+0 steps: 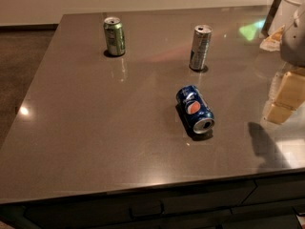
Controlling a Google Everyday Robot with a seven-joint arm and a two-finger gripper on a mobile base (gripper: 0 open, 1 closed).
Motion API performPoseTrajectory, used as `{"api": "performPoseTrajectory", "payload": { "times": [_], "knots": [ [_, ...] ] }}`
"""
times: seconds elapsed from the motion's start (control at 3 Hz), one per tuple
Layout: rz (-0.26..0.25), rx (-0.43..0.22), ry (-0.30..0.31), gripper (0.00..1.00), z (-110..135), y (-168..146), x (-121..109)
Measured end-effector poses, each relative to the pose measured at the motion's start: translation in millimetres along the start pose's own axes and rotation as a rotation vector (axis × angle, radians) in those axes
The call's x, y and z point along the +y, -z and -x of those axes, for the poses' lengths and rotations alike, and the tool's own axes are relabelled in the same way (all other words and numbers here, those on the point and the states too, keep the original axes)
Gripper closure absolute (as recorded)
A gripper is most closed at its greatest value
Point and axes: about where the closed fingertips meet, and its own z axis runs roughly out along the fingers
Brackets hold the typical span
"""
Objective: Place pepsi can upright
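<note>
Since the pepsi can (195, 109) lies on its side mid-table (95, 142) — long axis near-right to far-left, mouth end nearest — the gripper (293, 37), farther back at the view's right edge, open, must reach leftward.

The pepsi can (194, 108) lies on its side on the tabletop (95, 128), a little to the right of the middle and closer to the near edge than to the far one. It is dark blue, and the round red, white and blue logo is turned upward. Its long axis goes from far-left to near-right. The silver top end, with the dark drinking hole, looks toward the near-right corner. The can rests directly on the surface. My end effector (294, 30) is at the right border of the view, well apart from the can.
</note>
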Motion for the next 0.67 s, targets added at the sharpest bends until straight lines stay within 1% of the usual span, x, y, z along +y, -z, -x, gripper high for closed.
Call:
{"api": "performPoseTrajectory", "payload": {
  "times": [0.33, 0.67],
  "knots": [
    [0.0, 0.0, 0.0, 0.0, 0.0, 0.0, 0.0],
    [0.004, -0.008, 0.026, 0.0, 4.5, -4.8, -7.4]
  ]
}}
